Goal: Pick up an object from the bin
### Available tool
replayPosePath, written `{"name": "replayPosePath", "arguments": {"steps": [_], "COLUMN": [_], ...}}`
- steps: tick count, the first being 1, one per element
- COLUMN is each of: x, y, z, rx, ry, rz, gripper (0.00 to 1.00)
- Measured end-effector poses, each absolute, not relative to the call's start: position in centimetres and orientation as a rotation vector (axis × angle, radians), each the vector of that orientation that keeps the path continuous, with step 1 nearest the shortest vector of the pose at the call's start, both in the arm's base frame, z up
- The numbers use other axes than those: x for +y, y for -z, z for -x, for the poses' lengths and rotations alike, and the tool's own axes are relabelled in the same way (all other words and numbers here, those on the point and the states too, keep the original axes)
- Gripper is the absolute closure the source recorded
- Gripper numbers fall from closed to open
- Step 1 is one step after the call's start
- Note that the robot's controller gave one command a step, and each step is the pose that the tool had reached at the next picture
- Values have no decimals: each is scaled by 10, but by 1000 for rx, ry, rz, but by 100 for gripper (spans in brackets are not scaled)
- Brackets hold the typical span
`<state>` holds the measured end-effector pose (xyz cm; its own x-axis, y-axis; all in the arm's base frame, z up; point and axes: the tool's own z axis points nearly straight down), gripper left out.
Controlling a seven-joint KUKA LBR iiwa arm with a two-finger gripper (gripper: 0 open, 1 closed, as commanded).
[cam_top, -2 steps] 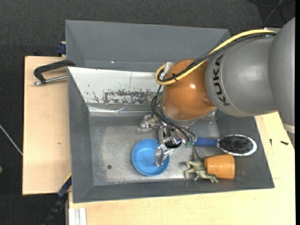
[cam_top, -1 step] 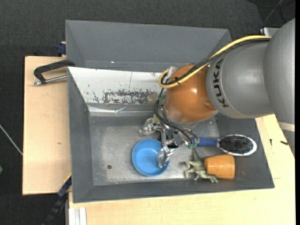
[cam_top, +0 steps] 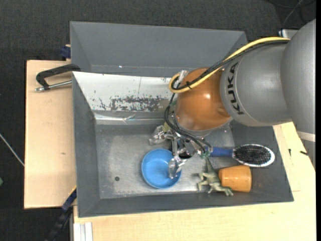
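Observation:
My gripper (cam_top: 174, 167) hangs below the arm's orange cover, in the middle of the bin, and comes down at the right rim of a round blue bowl (cam_top: 156, 170). The bowl lies open side up on the bin floor near the front wall. Whether the gripper touches the rim I cannot tell. Just right of the gripper lies a hairbrush (cam_top: 249, 154) with a blue handle and a black oval head. In front of it, an orange cup (cam_top: 236, 178) lies on its side. A small green toy lizard (cam_top: 212, 183) sits at the cup's left.
The arm and its orange cover hide the bin's middle and right rear. A yellow cable runs along the arm. The bin floor left of the bowl is bare metal. The back wall slopes up steeply.

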<state>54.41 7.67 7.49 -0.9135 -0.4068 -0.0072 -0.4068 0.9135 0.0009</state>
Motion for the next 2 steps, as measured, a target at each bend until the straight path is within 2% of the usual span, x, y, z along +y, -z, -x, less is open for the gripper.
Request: {"name": "replayPosePath", "arguments": {"steps": [1,2], "x": [79,80], "y": [-78,-119], "z": [-547,-550], "rx": [3058,3063], "ry": [-8,-2], "rz": [647,646], "gripper": [100,100]}}
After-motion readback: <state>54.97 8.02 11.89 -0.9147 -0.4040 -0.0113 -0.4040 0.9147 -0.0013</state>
